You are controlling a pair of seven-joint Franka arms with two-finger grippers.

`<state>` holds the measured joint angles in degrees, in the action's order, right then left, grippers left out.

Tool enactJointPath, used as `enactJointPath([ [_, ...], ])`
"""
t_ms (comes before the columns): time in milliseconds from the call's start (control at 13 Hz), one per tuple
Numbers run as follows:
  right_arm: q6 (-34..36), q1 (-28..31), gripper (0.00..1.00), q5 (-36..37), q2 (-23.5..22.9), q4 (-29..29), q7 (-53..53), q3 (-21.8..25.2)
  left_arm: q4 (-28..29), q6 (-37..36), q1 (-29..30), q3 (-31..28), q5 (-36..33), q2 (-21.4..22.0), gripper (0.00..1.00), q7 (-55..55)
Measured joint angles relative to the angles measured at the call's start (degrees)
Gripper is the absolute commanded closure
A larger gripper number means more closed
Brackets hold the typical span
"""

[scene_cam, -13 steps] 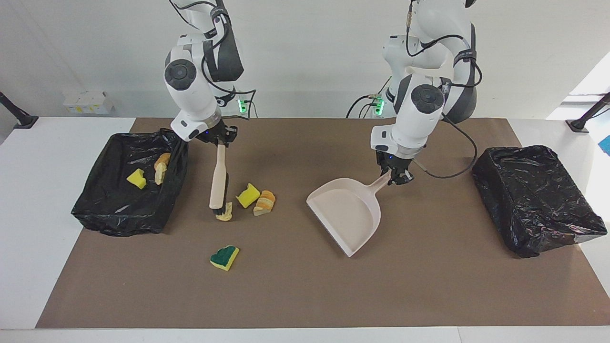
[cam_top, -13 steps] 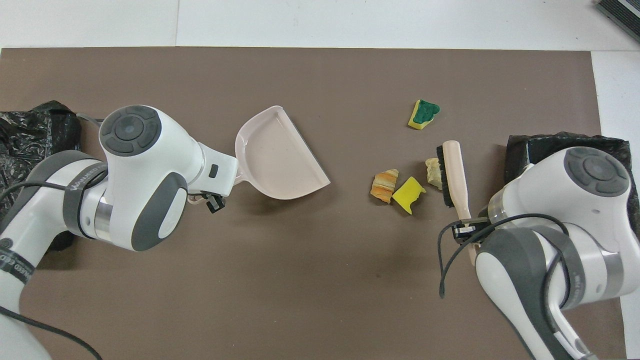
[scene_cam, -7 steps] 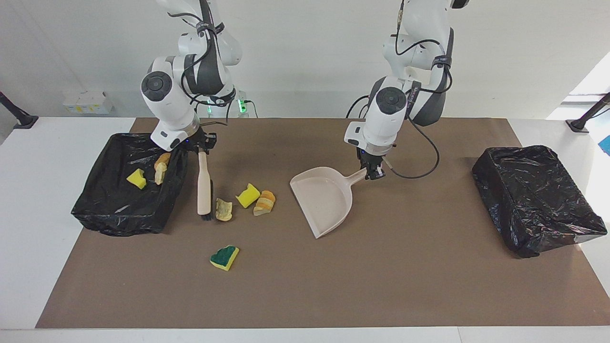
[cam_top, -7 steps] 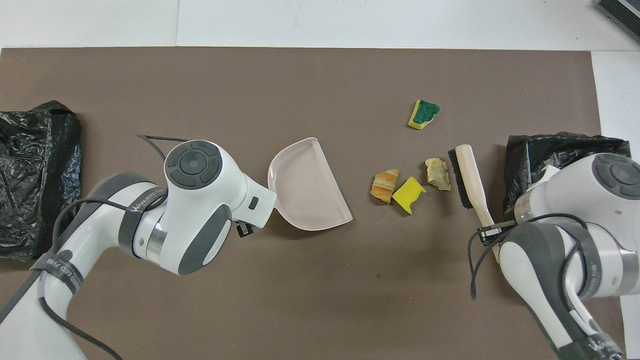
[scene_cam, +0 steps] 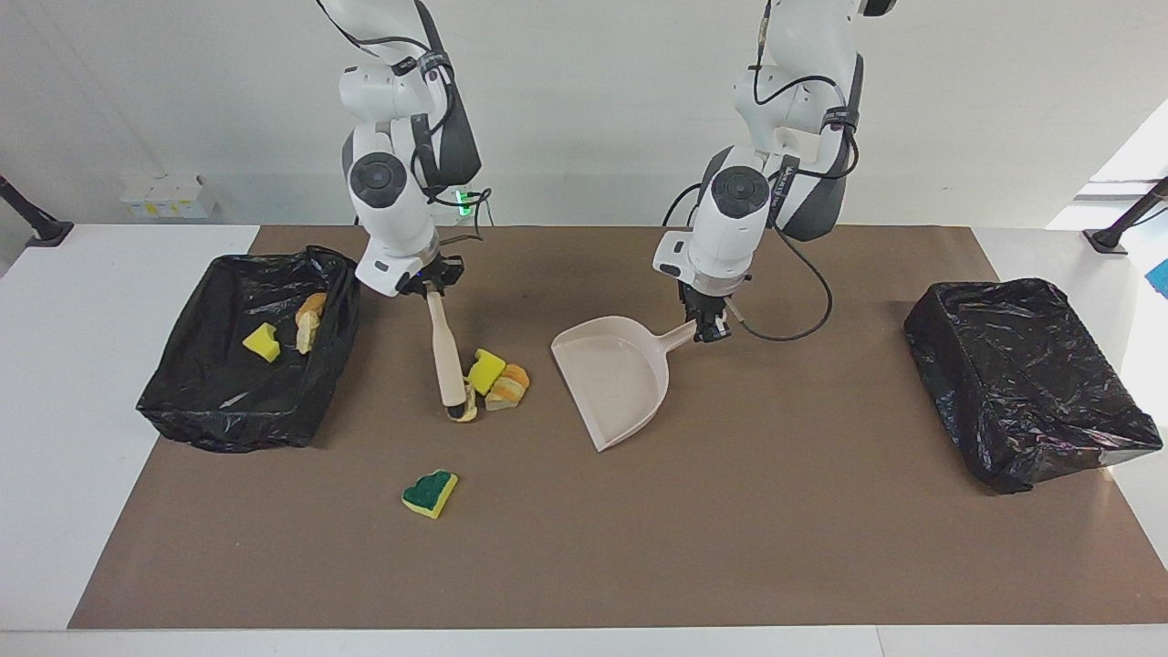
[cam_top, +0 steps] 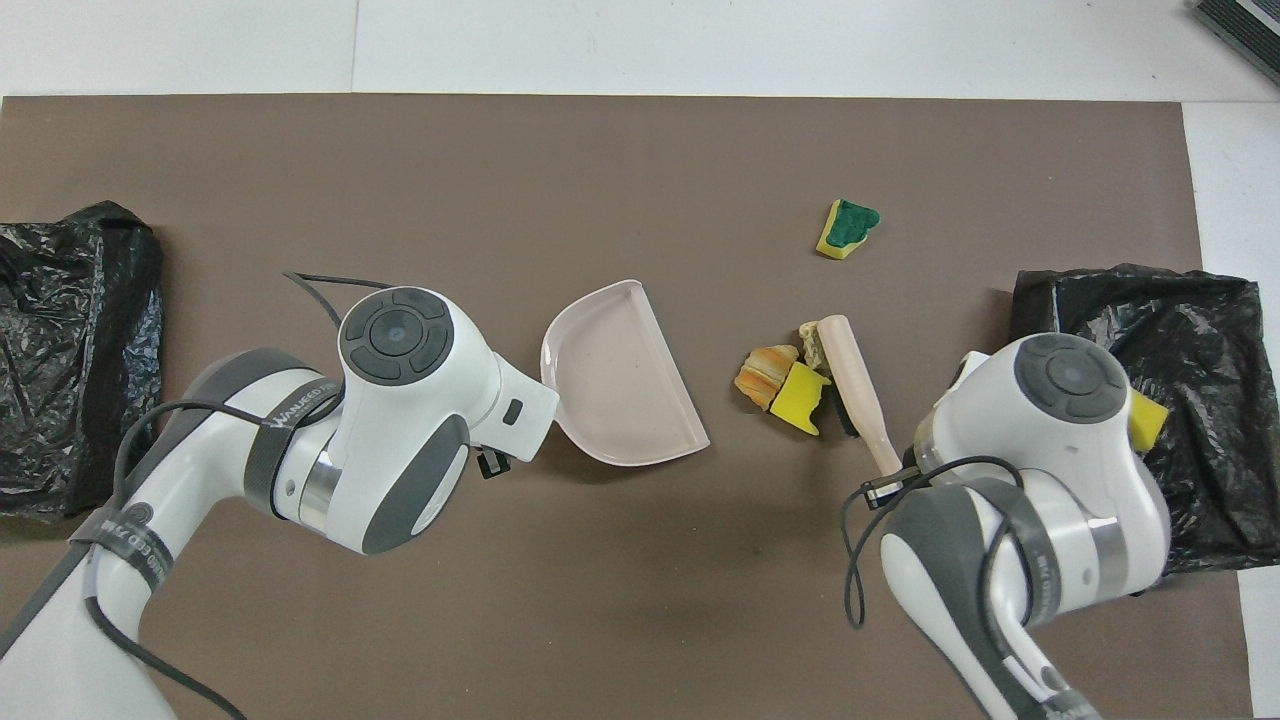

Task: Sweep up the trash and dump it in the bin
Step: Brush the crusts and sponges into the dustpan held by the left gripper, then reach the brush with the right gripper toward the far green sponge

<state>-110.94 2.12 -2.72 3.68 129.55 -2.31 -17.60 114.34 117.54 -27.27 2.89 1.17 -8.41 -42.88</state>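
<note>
My right gripper (scene_cam: 429,287) is shut on the handle of the beige brush (scene_cam: 445,356), whose black bristles rest on the mat. A pale sponge scrap (scene_cam: 467,409), a yellow sponge chunk (scene_cam: 486,370) and a bread piece (scene_cam: 508,386) lie bunched against the brush, on its dustpan side. My left gripper (scene_cam: 709,328) is shut on the handle of the beige dustpan (scene_cam: 611,379), whose mouth faces this trash from a short gap. A green-and-yellow sponge piece (scene_cam: 430,493) lies alone, farther from the robots. The overhead view shows the brush (cam_top: 855,385) and dustpan (cam_top: 620,380) too.
A black-lined bin (scene_cam: 182,401) at the right arm's end holds a yellow sponge chunk (scene_cam: 263,342) and bread pieces (scene_cam: 308,324). A second black-lined bin (scene_cam: 1022,374) stands at the left arm's end. A brown mat (scene_cam: 730,547) covers the table.
The brush has swept toward the dustpan and pushed the pale scrap up against the yellow chunk and the bread. The dustpan moved toward the trash earlier and has since nearly held still.
</note>
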Motion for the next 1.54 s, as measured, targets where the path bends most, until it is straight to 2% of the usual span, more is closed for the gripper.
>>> enactJointPath([
  [384,-2.37,-11.76,1.0,-7.51,-1.28,-1.1,4.69,-0.2,0.37,0.54,-0.03,-0.02,-0.16,0.04,1.0,-0.29],
  [691,-0.29,-19.86,1.0,-8.22,-1.21,-3.09,13.0,-0.4,2.91,4.56,-0.02,-0.21,-0.23,0.59,1.0,-2.27],
  [998,1.04,-19.47,1.0,-8.22,-1.2,-4.97,13.31,0.54,5.1,8.44,0.11,-0.64,-0.22,0.99,1.0,-5.05],
  [1229,4.25,-19.77,1.0,-8.21,-0.7,-6.97,13.25,0.36,5.21,8.66,0.11,-0.68,-0.22,1.07,1.0,-5.49],
  [1536,4.13,-18.73,1.0,-8.08,-0.19,-7.11,13.26,0.44,5.23,8.67,0.11,-0.68,-0.22,1.08,1.0,-5.51],
])
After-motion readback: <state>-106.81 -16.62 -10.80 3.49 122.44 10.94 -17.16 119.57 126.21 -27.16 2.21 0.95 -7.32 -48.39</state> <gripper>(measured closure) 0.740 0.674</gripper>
